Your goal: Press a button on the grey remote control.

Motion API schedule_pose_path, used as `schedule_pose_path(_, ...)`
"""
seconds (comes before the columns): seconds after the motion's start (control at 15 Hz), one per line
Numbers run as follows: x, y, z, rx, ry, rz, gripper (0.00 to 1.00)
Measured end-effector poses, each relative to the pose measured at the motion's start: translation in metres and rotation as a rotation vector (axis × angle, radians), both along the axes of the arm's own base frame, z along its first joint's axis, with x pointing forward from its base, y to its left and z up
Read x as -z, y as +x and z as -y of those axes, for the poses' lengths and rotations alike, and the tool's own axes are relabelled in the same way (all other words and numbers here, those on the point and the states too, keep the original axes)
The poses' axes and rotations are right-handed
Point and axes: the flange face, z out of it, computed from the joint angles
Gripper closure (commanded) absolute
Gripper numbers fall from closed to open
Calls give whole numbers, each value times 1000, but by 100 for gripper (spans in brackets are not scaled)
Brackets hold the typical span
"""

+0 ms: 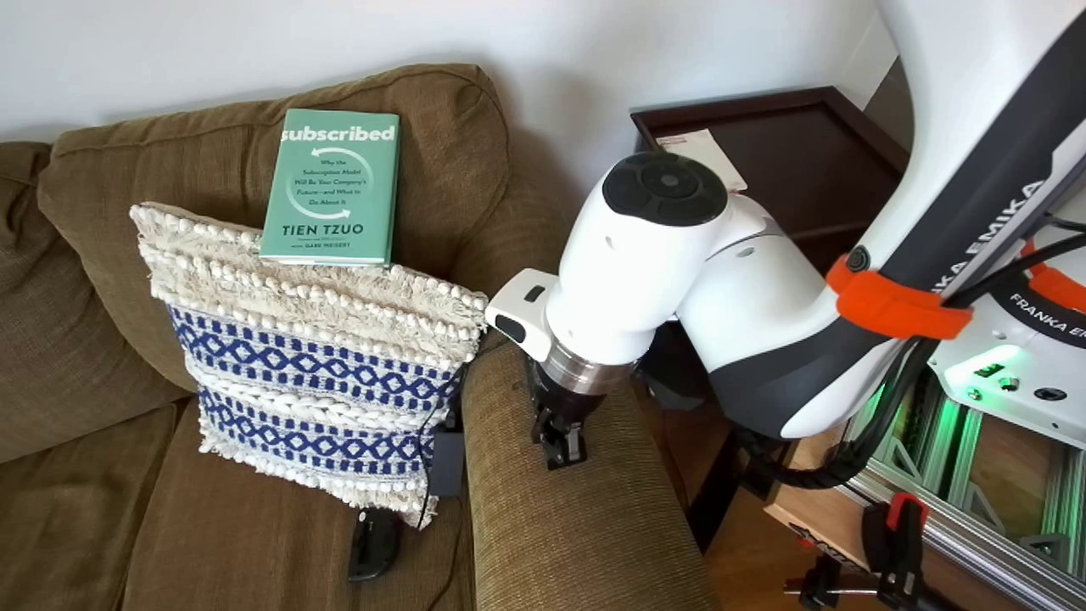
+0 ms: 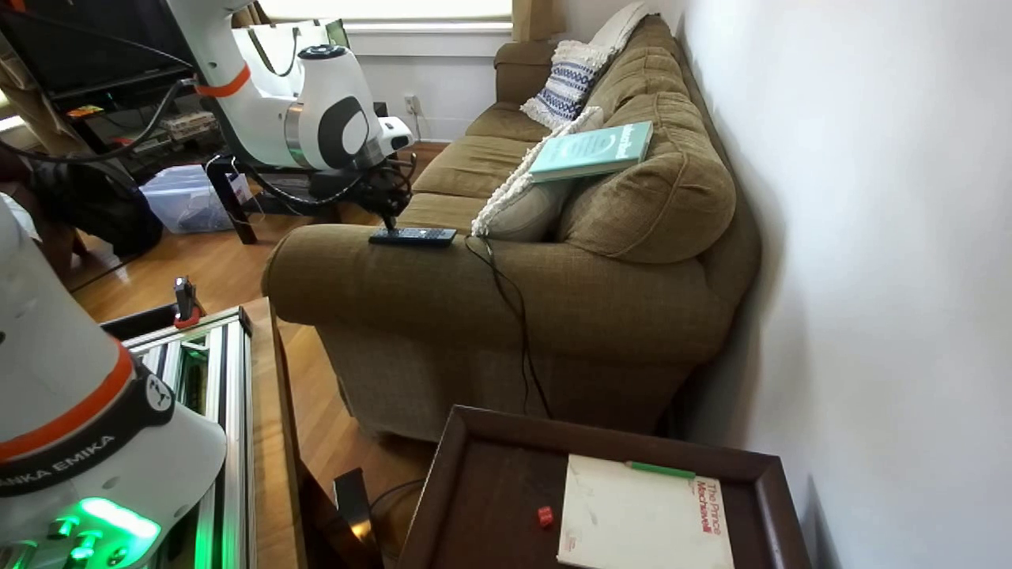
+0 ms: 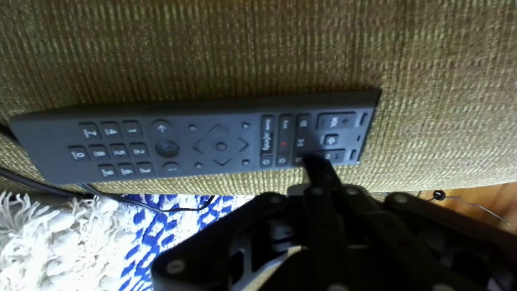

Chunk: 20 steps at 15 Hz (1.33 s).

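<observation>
In an exterior view, the gripper (image 2: pixel 389 224) is clenched; the grey remote control (image 2: pixel 419 237) lies on the surface (image 2: pixel 435 288), one end beneath it, contact unclear. Right of the gripper: fringed cushion (image 2: pixel 531 215), then green book (image 2: pixel 591 152).

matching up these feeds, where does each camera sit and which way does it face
Wrist view: just behind the gripper, which shows at the bottom; faces down at the grey remote control on the armrest.
Exterior view: high in front of the sofa, facing down toward its backrest; arm, gripper, part of the base show.
Exterior view: raised near the side table, facing along the sofa; base, arm and gripper show.
Both exterior views share the green book, armrest and gripper.
</observation>
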Motion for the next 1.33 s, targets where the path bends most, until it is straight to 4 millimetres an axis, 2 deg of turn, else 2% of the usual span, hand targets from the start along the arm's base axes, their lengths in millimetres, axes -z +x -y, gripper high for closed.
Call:
schedule_pose_path(0.73,10,0,4,12,39,11,100)
schedule_pose_path(1.33,13,-2,16,29,54,16,100)
